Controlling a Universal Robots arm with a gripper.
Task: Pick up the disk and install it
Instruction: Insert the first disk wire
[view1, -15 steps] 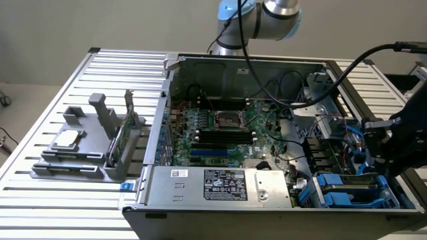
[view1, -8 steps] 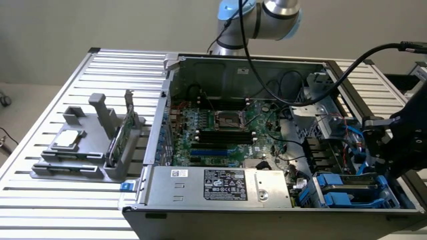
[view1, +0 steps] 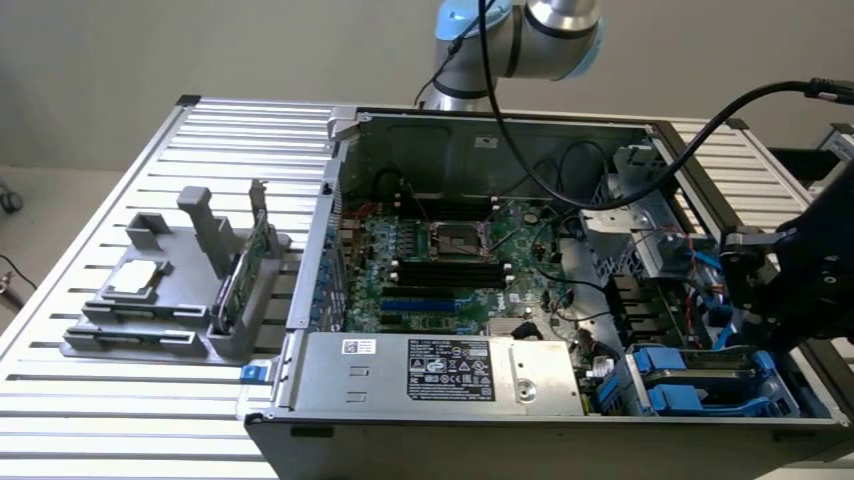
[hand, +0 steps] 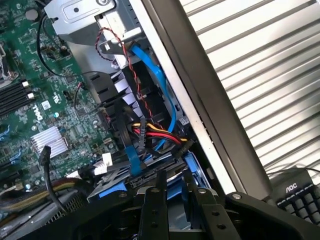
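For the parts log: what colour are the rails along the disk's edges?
Blue; rails of the disk show best in exterior view.

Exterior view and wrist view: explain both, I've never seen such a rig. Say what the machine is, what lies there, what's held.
The machine is a robot arm with a gripper. The exterior view's camera stands off the arm; the wrist view's rides on the wrist. On the slatted metal table lies an open computer case; beside it a grey holder carries a processor chip and a green circuit card. The gripper hangs at the blue-railed disk in the case's corner; whether it grips it cannot be told.
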